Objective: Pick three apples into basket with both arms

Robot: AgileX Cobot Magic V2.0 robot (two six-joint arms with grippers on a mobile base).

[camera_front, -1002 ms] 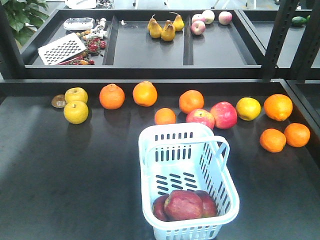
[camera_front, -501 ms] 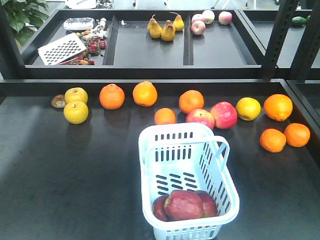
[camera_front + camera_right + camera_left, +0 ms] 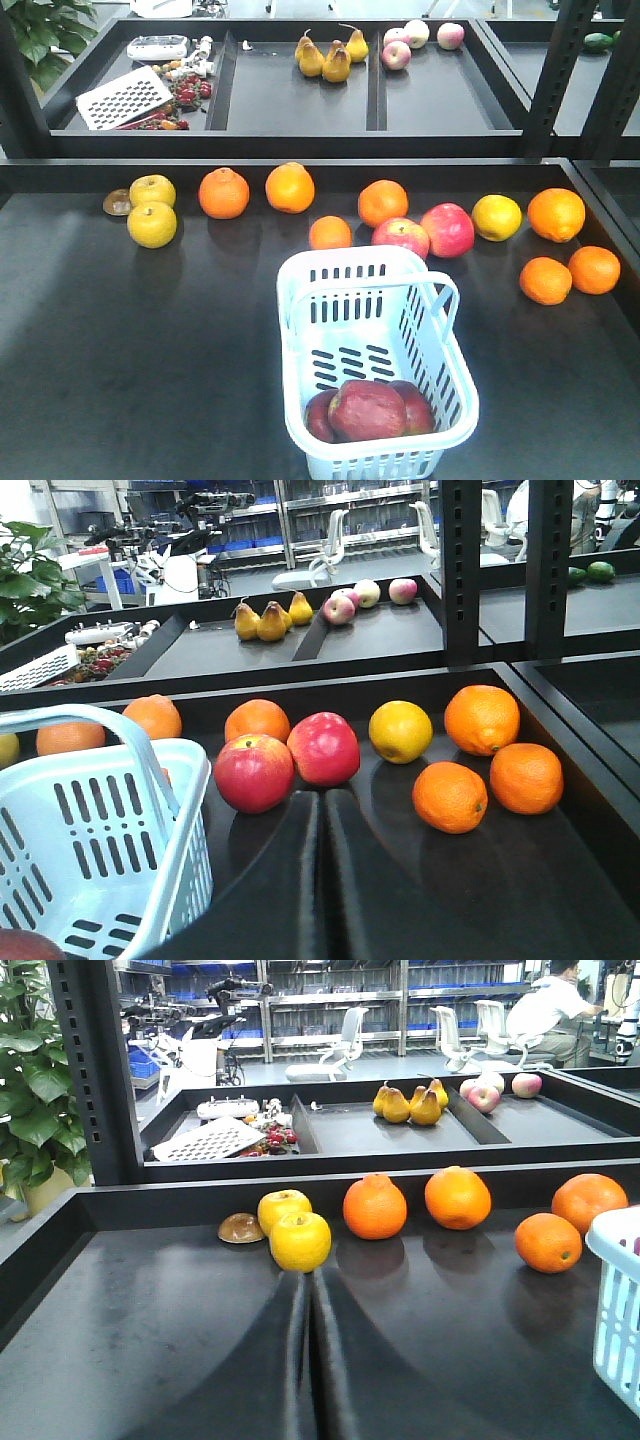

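A pale blue-white basket sits on a black table, near the front edge and a little right of centre. Three dark red apples lie packed together at its near end, touching one another; the far half of the basket floor is bare. The handle stands tilted up along the right side.

Behind the basket, a loose row of fruit runs along the back of the table. Counted from the front view: seven oranges, two brighter pinkish-red apples side by side just beyond the far rim of the basket, two yellow apples at the left, one yellow fruit at the right, and a small brown object by the left yellow apples. Two of the oranges lie near the raised right edge.

The table surface to the left of the basket and in front of the fruit row is bare. A raised lip borders the back, with a shelf of compartments behind holding four pears and four pale apples.

The left gripper and right gripper each show two dark fingers pressed together, clenched on nothing, low over the table.
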